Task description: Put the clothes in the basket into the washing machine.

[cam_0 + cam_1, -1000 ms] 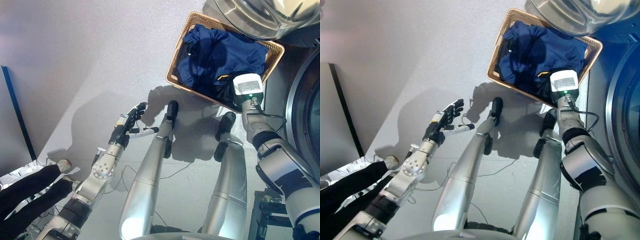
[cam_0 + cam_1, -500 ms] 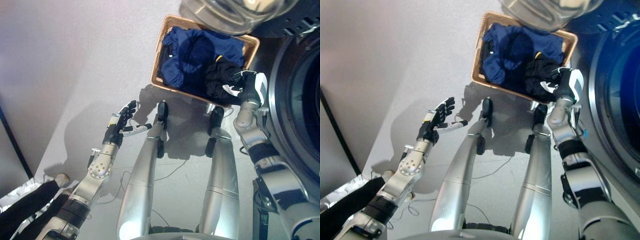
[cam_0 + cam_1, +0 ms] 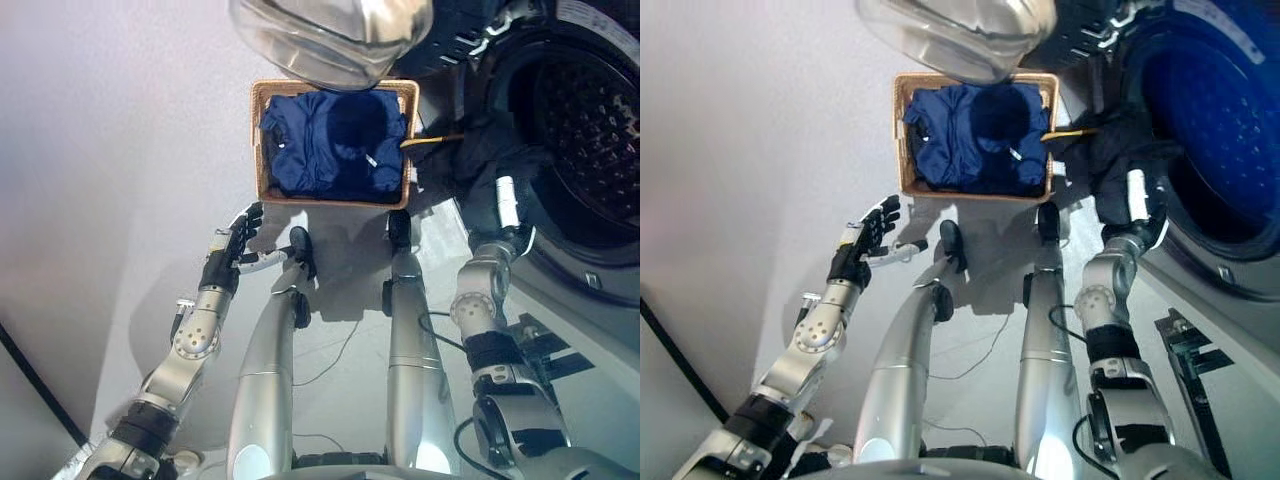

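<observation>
From the left eye view, the wicker basket (image 3: 262, 140) sits on the pale floor (image 3: 110, 200) at the far middle, still holding a heap of blue clothes (image 3: 335, 150). The open glass door (image 3: 330, 38) of the washing machine hangs over the basket's far edge and hides part of its rim. On the right stands the washing machine (image 3: 590, 230), its perforated drum (image 3: 590, 130) wide open. A black garment (image 3: 485, 150) with a thin yellow strip stretches from the basket's right rim across to the drum's mouth. The right robot hand (image 3: 506, 205) reaches up into that dark cloth just in front of the opening; its fingers are in the folds, pinching it. The left robot hand (image 3: 232, 255) hovers over the floor, near and to the left of the basket, fingers spread and holding nothing.

From the right eye view, the same layout shows: basket (image 3: 902, 150) with blue clothes (image 3: 980, 140) under the door (image 3: 960, 35), black garment (image 3: 1120, 150) draped between basket and drum (image 3: 1230, 110). The right robot hand (image 3: 1137, 198) is buried in the black cloth, and the left robot hand (image 3: 866, 240) is spread open, close to the basket's near left corner. A dark strip (image 3: 680, 350) runs along the floor at the near left.
</observation>
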Motion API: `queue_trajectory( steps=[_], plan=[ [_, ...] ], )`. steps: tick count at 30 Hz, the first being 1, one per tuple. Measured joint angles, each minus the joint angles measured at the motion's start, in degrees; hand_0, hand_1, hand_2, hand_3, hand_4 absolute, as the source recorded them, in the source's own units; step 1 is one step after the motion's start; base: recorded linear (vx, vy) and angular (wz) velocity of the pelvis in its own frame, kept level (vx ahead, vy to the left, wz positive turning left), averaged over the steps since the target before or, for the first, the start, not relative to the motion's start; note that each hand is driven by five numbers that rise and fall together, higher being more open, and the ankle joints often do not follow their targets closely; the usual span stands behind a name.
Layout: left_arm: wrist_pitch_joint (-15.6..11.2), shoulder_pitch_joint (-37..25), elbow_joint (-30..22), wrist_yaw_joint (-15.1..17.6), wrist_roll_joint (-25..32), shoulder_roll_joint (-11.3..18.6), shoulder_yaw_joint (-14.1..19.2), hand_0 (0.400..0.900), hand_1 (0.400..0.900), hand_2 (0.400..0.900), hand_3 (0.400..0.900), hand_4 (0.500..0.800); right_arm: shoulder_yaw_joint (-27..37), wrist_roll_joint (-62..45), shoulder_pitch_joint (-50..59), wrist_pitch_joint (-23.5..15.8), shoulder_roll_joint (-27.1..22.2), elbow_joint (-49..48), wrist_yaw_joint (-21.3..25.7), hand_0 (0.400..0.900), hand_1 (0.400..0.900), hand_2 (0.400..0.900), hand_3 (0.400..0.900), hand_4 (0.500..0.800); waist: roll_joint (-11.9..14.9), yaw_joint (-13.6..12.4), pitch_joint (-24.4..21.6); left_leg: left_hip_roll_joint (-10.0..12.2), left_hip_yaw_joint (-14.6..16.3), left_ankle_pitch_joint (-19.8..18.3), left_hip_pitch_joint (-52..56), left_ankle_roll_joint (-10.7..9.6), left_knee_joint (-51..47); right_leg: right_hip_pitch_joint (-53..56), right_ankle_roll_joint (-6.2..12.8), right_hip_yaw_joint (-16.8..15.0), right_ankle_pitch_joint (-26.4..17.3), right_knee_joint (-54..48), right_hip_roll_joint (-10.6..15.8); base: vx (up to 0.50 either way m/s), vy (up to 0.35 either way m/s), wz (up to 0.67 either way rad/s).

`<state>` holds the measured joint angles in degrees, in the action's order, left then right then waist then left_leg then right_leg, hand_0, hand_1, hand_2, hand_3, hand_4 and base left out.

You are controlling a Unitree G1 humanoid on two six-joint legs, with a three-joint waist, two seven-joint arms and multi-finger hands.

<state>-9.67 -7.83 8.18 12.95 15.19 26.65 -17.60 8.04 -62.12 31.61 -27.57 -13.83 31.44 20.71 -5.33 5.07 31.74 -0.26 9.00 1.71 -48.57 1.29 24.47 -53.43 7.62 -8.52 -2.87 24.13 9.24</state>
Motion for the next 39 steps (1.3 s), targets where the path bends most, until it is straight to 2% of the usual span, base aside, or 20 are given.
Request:
queue_trajectory(
  steps=[5,12,14,15,23,31,36,39],
  plan=[
    [0.6,0.0,-0.1,-1.1,0.7,-0.6,-0.2,0.900,0.900,0.900,0.900,0.800,3.5,-6.7,6.4,-5.5,-0.2,-0.8,0.8,0.400,0.400,0.400,0.400,0.500,0.0,0.5,0.0,0.3,1.7,-1.0,2.4,0.3,-0.4,2.3,0.03,-0.8,-1.1,-2.5,0.0,0.04,0.023,-0.13],
    [1.0,0.1,0.0,-2.0,1.1,-0.1,-0.2,0.900,0.900,0.900,0.900,0.800,6.9,-11.1,19.0,-9.9,-1.5,2.0,4.5,0.400,0.400,0.400,0.400,0.500,-0.1,-0.6,-0.1,0.1,2.1,-0.7,4.4,0.4,-2.1,3.7,0.34,-1.1,-1.5,-3.2,0.1,0.04,0.008,0.06],
    [1.0,0.1,0.0,-2.0,1.1,0.4,-0.1,0.900,0.900,0.900,0.900,0.800,7.0,-11.1,22.2,-10.1,-2.8,4.4,6.0,0.839,0.839,0.839,0.839,0.764,-0.2,-1.5,-0.1,-0.1,2.2,-0.5,5.1,0.4,-2.9,4.1,0.33,-1.1,-1.4,-3.3,0.3,0.01,0.005,0.02],
    [1.0,0.2,0.0,-2.0,1.1,0.8,-0.1,0.900,0.900,0.900,0.900,0.800,7.3,-11.6,23.6,-10.0,-3.3,5.0,6.6,0.900,0.900,0.900,0.900,0.800,-0.2,-1.8,-0.2,-0.1,2.2,-0.4,5.1,0.3,-3.1,4.1,0.24,-1.1,-1.4,-3.3,0.2,0.02,0.013,0.03],
    [1.7,0.5,0.0,-2.0,1.2,1.0,-0.2,0.900,0.900,0.900,0.900,0.800,6.9,-14.0,25.7,-9.9,-2.5,7.8,7.3,0.900,0.900,0.900,0.900,0.800,-0.3,-3.3,-0.2,-0.8,2.1,0.9,6.5,0.3,-5.3,4.6,0.13,-0.9,-1.3,-3.3,0.7,0.01,-0.006,0.02],
    [2.6,1.0,0.7,-2.2,1.2,0.7,-0.1,0.900,0.900,0.900,0.900,0.800,7.1,-22.7,20.4,-9.8,2.1,9.1,1.6,0.900,0.900,0.900,0.900,0.800,-0.7,-3.0,-0.5,-1.0,1.6,1.1,9.6,-0.2,-6.5,7.9,0.11,-0.3,-1.3,-4.2,1.0,0.01,-0.004,0.01],
    [3.5,2.2,1.3,-2.1,2.3,0.1,0.0,0.900,0.900,0.900,0.900,0.800,6.1,-22.5,16.7,-10.1,4.5,5.3,1.7,0.900,0.900,0.900,0.900,0.800,-0.8,-2.5,-0.5,-1.1,1.6,1.4,11.5,-0.2,-7.7,9.7,0.04,-0.2,-1.3,-5.2,1.0,0.02,-0.003,-0.06],
    [3.9,2.8,1.7,-2.0,2.8,-1.1,0.0,0.900,0.900,0.900,0.900,0.800,2.4,-20.8,11.8,-9.9,5.8,1.8,1.8,0.900,0.900,0.900,0.900,0.800,-0.8,-1.9,-0.6,-1.0,1.6,1.4,13.5,0.0,-8.2,11.9,0.05,-0.1,-1.3,-6.2,1.0,0.03,-0.017,-0.07]
  ],
)
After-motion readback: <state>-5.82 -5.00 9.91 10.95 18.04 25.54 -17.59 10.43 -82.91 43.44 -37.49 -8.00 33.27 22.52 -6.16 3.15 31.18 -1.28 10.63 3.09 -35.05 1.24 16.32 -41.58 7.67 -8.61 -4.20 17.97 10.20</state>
